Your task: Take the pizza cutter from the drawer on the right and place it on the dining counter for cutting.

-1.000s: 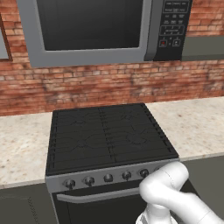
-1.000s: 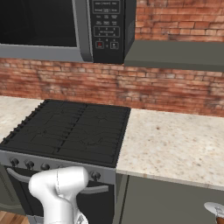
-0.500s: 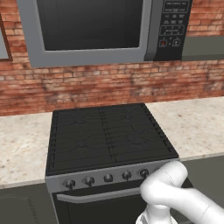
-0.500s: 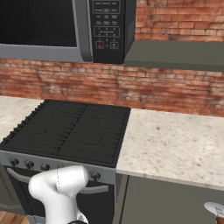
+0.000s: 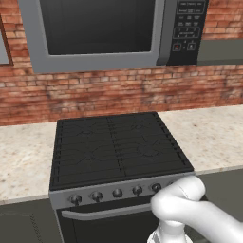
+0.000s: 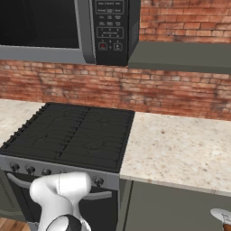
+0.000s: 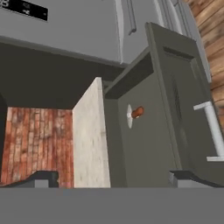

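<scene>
Looking along my fingers [image 7: 116, 177], I see them spread wide and empty, the arm bent low before the stove [image 5: 118, 147]; right of the stone table [image 7: 89, 140], the pizza cutter [image 7: 135, 113] lies in the open drawer [image 7: 148, 144].

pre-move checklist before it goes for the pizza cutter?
1. Drawer open: ok, pulled out, inside exposed in the hand view.
2. Pizza cutter located: ok, lies in the drawer, reddish-brown handle and round blade visible.
3. Gripper open and empty: ok, fingertips stand wide apart, nothing between them.
4. Gripper at the cutter: not ok, the cutter sits well away from the fingertips.
5. Path down to the cutter: cannot tell, the drawer front with its silver handle stands close beside it.
6. Dining counter free for placing: cannot tell from these views.
</scene>
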